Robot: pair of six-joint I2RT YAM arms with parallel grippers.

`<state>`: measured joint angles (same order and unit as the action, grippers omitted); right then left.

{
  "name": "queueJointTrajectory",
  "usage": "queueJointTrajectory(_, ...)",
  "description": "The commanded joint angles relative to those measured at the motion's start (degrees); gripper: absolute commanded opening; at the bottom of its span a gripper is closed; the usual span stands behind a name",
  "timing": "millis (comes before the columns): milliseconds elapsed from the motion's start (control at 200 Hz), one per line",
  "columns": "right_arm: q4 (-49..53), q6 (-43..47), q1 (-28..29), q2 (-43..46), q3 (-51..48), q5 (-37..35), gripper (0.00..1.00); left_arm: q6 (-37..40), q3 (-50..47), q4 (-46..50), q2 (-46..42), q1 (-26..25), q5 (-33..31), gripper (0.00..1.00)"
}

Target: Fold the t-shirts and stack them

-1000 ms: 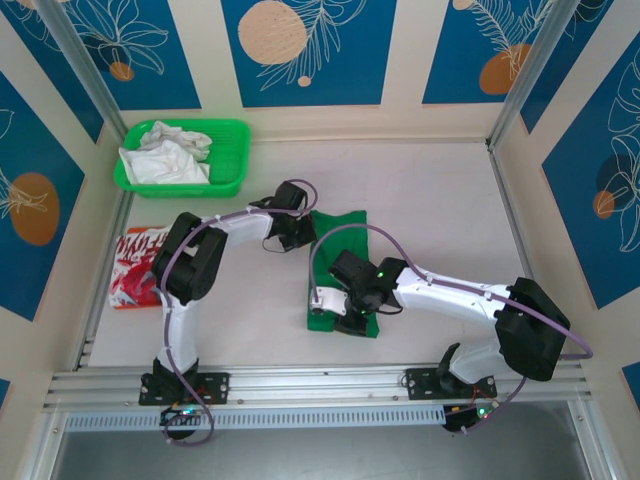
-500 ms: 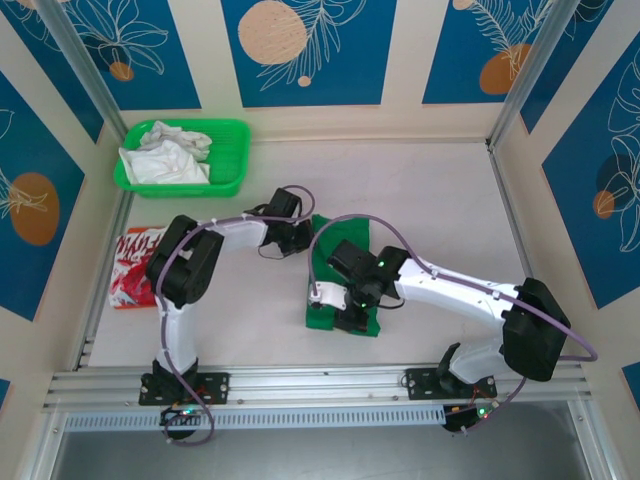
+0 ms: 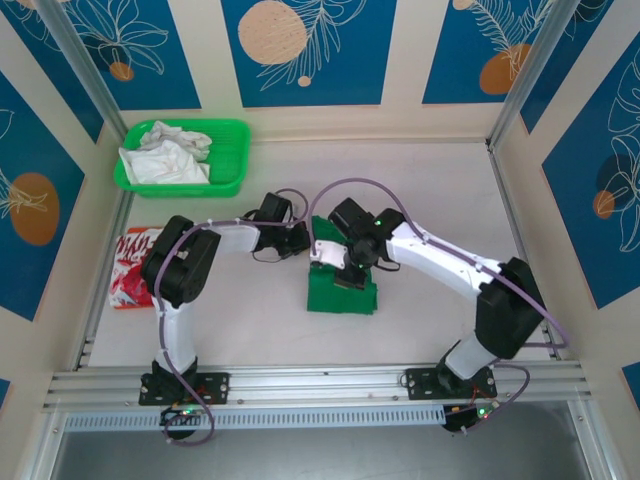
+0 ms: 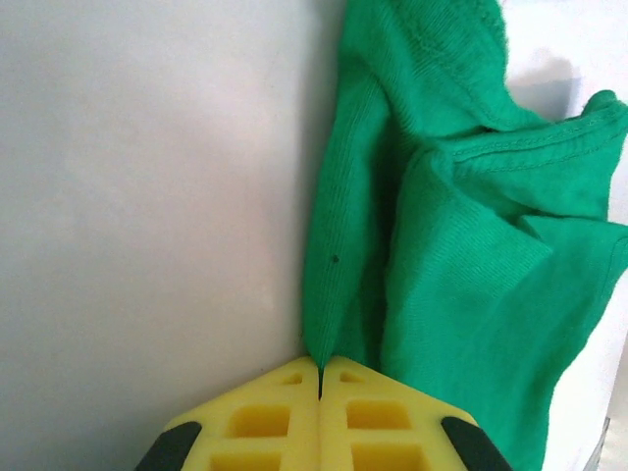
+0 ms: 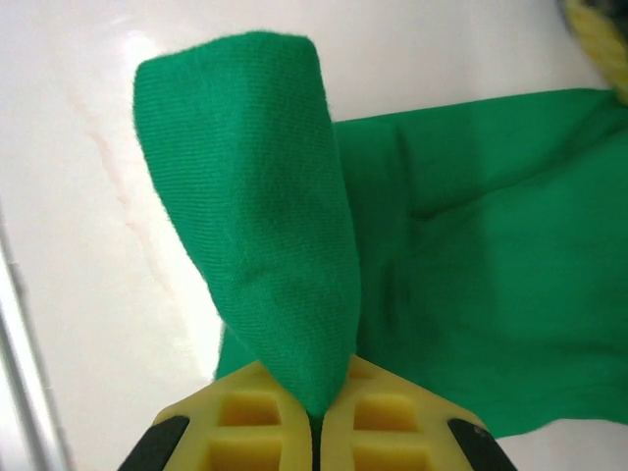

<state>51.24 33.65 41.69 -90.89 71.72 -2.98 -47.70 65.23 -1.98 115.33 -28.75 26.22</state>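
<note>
The green t-shirt [image 3: 342, 294] lies partly folded in the middle of the table. My left gripper [image 3: 299, 241] is at its far left edge, shut on a thin fold of the cloth [image 4: 324, 324], with its yellow fingertips [image 4: 285, 392] pressed together. My right gripper [image 3: 340, 268] hangs over the shirt, shut on a raised flap of green cloth [image 5: 265, 226] that stands up from its fingers [image 5: 392, 412]. The rest of the green t-shirt [image 5: 491, 294] lies flat beyond it. The red t-shirt [image 3: 131, 266] with white lettering lies folded at the table's left edge.
A green plastic basket [image 3: 236, 152] holding white cloth [image 3: 165, 155] stands at the far left corner. Walls enclose the table on the left, right and far sides. A metal rail [image 3: 320, 385] runs along the near edge by the arm bases.
My right gripper has moved away from the near edge toward the far side, carrying the shirt's near edge up over it. My left gripper has shifted slightly left, still gripping.
</note>
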Motion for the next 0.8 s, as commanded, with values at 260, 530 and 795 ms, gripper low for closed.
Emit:
queueJointTrajectory(260,-1.67,9.79,-6.82,-10.78,12.45,-1.46,0.00,0.12,-3.71,4.73,4.42,2.34,2.50,0.00)
queueJointTrajectory(530,-3.16,12.02,-10.46,-15.92,17.59,-0.37,0.00,1.47,-2.95,5.36,5.94,3.00,2.97,0.00)
queueJointTrajectory(795,-3.67,13.62,-12.68,-19.68,22.43,0.73,0.00,1.78,-1.71,6.50,6.79,3.53,3.05,0.00)
